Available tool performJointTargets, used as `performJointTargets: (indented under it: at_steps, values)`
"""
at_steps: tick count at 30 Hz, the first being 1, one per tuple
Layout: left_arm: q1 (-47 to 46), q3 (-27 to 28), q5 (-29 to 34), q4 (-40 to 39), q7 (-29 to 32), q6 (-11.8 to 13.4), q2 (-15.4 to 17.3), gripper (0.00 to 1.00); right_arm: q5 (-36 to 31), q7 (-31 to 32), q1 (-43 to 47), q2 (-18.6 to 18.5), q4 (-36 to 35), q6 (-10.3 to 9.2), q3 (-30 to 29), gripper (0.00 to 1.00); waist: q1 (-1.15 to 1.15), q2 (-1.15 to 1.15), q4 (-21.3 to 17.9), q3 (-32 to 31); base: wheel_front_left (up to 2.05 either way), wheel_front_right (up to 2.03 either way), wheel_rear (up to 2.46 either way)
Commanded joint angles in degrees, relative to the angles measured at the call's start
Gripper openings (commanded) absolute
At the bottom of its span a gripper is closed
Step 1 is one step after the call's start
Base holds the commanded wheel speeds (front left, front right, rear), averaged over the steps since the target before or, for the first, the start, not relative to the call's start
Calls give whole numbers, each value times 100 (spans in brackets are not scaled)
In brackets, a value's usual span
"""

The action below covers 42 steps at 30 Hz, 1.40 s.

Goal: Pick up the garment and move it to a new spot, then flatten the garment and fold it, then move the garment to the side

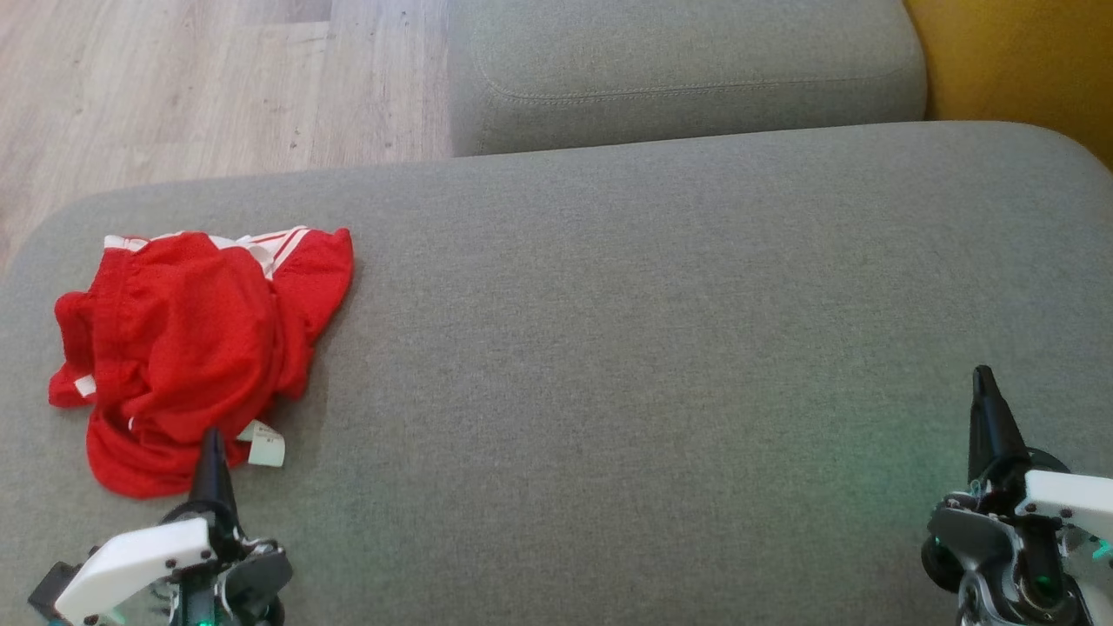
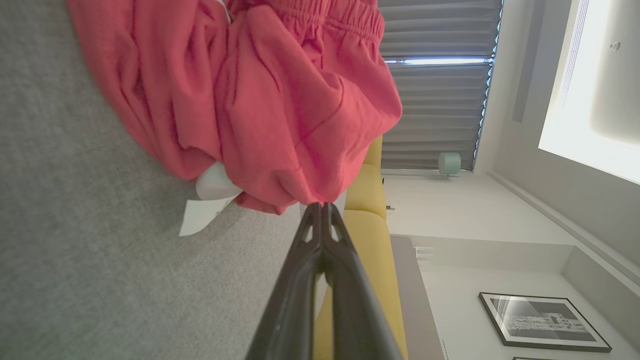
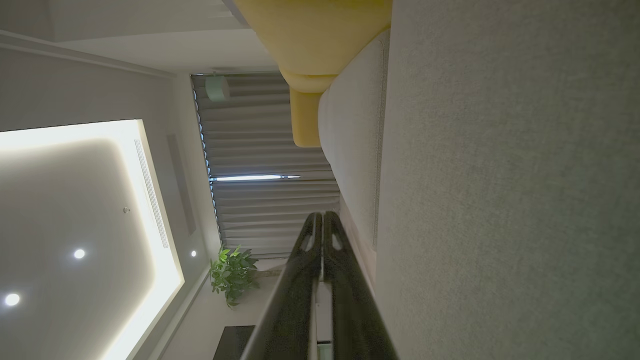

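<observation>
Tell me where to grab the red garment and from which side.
Take the puffed fold at the near edge of the red garment, right ahead of the left gripper, coming low from the robot's side. That fold stands up off the grey cushion, so the jaws, now shut, could probably open around it.

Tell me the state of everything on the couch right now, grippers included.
Shorts: crumpled in a heap, not flattened or folded.
Label: sticking out from the shorts' edge.
Left gripper: shut, tips at the shorts' near edge; grip unclear.
Right gripper: shut, empty, over bare couch.
</observation>
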Motion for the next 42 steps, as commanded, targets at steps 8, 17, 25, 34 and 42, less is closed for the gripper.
performJointTargets:
  at_steps: [8,17,25,34,42]
  values:
    - [0,1,0,0,0,0,-1,100,0,0,0,0,0,0,0,100,0,0,0,0,0,0,0]
    - [126,-86,94,280,-77,3,-12,100,-44,-72,149,26,256,0,100,100,0,0,2,4,0,0,0]
    - [114,-113,586,146,-212,16,-9,100,-462,-211,122,23,195,0,178,100,0,0,12,12,0,0,0]
    - [137,-217,1239,-99,-380,127,-6,100,-1376,-379,121,19,61,-1,245,100,0,0,7,5,0,0,0]
    - [178,-364,1921,-207,-514,230,-4,100,-2036,-514,160,15,-59,-1,348,100,0,0,-4,-12,0,0,0]
